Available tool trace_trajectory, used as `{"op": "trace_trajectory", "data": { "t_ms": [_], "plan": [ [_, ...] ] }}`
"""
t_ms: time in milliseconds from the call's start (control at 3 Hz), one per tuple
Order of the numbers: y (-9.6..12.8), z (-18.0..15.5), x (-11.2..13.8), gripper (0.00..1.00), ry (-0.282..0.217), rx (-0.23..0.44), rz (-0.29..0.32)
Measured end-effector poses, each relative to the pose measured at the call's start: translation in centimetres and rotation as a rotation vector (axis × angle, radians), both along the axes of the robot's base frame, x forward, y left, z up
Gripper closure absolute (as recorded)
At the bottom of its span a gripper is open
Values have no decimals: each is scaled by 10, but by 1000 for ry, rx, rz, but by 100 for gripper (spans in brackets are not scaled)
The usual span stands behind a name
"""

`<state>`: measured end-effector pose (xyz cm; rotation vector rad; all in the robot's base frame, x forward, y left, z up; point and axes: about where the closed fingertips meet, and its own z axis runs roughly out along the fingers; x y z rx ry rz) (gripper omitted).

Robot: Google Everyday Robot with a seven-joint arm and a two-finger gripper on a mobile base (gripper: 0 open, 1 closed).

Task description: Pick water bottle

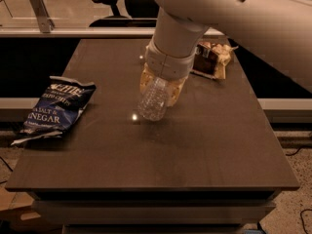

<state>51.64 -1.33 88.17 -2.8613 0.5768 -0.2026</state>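
Observation:
The water bottle is a small clear ribbed plastic bottle, tilted with its base toward the camera and lifted just above the dark table. Its cap and label are hidden by the gripper. My gripper comes down from the large white arm at the top and is shut on the bottle's upper part, with tan fingers on either side of it.
A blue salt and vinegar chip bag lies at the table's left edge. A brown snack bag lies at the back right, partly behind the arm. An office chair stands beyond the table.

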Motion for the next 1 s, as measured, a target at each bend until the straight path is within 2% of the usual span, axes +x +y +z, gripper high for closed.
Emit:
{"op": "trace_trajectory", "data": {
  "t_ms": [333,667,1000],
  "plan": [
    [-9,24,11,100,-61,108,-17],
    [-25,47,17,100,-99,246,-31],
    [-38,74,12,100,-128,371,-27]
  ]
}}
